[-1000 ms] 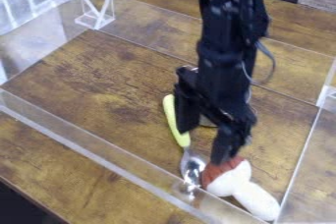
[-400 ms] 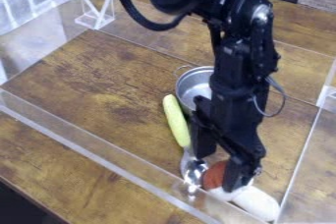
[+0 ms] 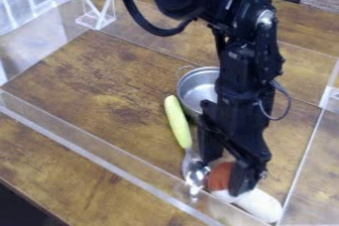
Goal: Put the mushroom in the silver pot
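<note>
I see the toy mushroom with reddish-brown cap and white stem (image 3: 243, 188) lying nearest on the wooden tabletop (image 3: 93, 81); my black gripper (image 3: 221, 177) straddles its cap, jaws wide, gripping nothing; shiny steel pot (image 3: 196, 86) sits behind.

Wooden table (image 3: 93, 81), silver pot (image 3: 197, 84), mushroom (image 3: 248, 192), metal spoon (image 3: 196, 177) with yellow-green handle

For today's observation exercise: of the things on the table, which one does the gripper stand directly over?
The mushroom, reddish-brown cap and white stem, under the open gripper. The yellow-green spoon handle lies apart beside the arm.
</note>
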{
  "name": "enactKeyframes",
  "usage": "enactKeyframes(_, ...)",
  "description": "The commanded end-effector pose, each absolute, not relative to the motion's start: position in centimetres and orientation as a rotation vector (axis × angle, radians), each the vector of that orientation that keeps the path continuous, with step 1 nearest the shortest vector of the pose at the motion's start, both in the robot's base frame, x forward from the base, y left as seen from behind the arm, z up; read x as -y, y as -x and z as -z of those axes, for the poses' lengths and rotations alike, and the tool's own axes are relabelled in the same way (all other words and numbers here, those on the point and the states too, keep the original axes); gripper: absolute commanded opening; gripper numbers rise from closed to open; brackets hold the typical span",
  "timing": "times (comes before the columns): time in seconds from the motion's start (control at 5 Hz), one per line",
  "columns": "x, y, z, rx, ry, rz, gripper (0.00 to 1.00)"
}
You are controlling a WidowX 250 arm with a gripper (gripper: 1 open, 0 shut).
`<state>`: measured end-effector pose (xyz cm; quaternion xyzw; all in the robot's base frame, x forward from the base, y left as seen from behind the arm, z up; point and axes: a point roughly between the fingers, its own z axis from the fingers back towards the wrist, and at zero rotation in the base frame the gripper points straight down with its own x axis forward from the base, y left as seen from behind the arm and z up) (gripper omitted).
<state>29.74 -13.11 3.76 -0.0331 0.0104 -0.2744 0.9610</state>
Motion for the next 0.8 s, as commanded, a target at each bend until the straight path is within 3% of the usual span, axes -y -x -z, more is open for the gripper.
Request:
enactKeyframes(0.0, 12.27, -31.08, -4.6, 0.033, 0.083, 0.52, 1.0)
enactKeyframes(0.6, 11.82, -31.78, -4.86, 0.046, 0.108, 0.502, 1.0)
